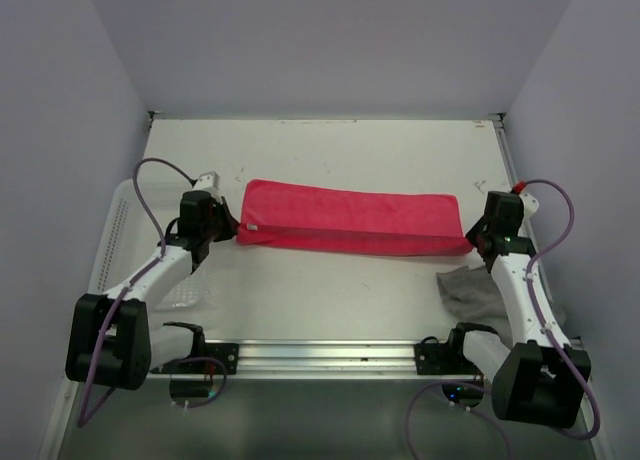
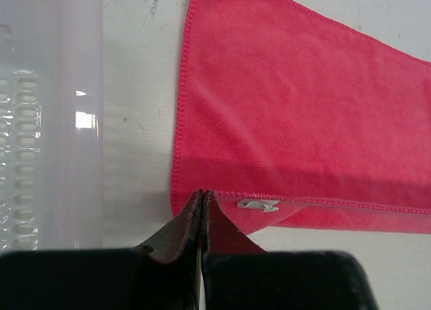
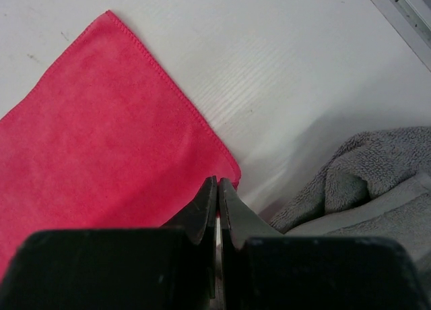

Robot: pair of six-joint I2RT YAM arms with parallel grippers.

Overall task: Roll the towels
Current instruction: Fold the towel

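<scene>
The pink-red towel (image 1: pixel 350 218) lies across the middle of the table as a long folded strip, its near edge held up by both grippers. My left gripper (image 1: pixel 230 228) is at its left near corner. In the left wrist view the gripper (image 2: pixel 202 193) has its jaws pressed together on the towel's (image 2: pixel 289 108) stitched near edge, beside a small white tag. My right gripper (image 1: pixel 473 240) is at the strip's right near corner. In the right wrist view the gripper (image 3: pixel 217 180) is shut on that corner of the towel (image 3: pixel 101 135). The grey-taupe towel (image 1: pixel 470 288) lies crumpled just on the near side of the right gripper, and it also shows in the right wrist view (image 3: pixel 363 189).
The white perforated basket (image 1: pixel 120 230) stands at the table's left edge, close beside the left arm, and its wall shows in the left wrist view (image 2: pixel 60 121). A metal rail (image 1: pixel 320 355) runs along the near edge between the arm bases. Walls close in the left, right and back.
</scene>
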